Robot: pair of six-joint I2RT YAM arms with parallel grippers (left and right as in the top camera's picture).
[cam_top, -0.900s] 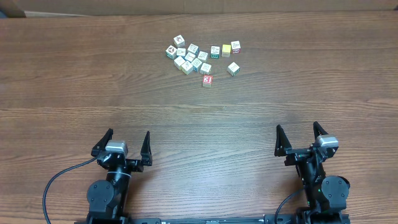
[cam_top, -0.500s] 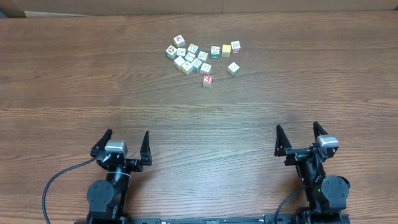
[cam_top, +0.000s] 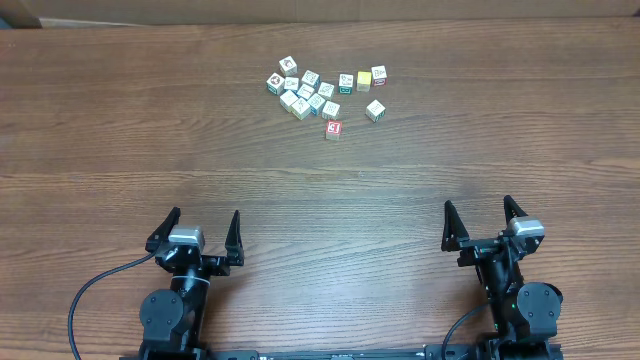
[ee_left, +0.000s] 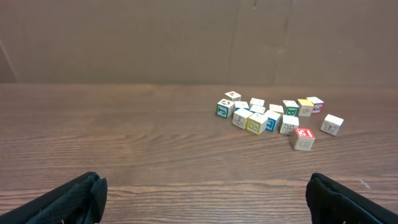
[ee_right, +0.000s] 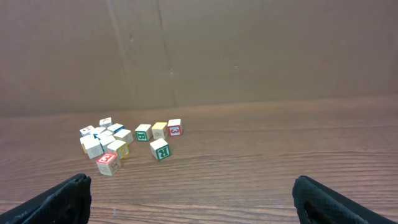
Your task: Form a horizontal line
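Observation:
A horizontal line shows in every view. Several small wooden cubes lie in an irregular bunch at the far middle of the table. A red-and-white faced cube sits just in front of the bunch, also seen as the red-topped cube. A green-edged cube lies a little apart to the right. My left gripper and right gripper both stand open near the front edge, far from the cubes. Only bare wood lies between the fingers of the left gripper and of the right gripper.
The brown wooden table ends at a brown cardboard wall behind the cubes. A black cable curves out from the left arm's base at the front left.

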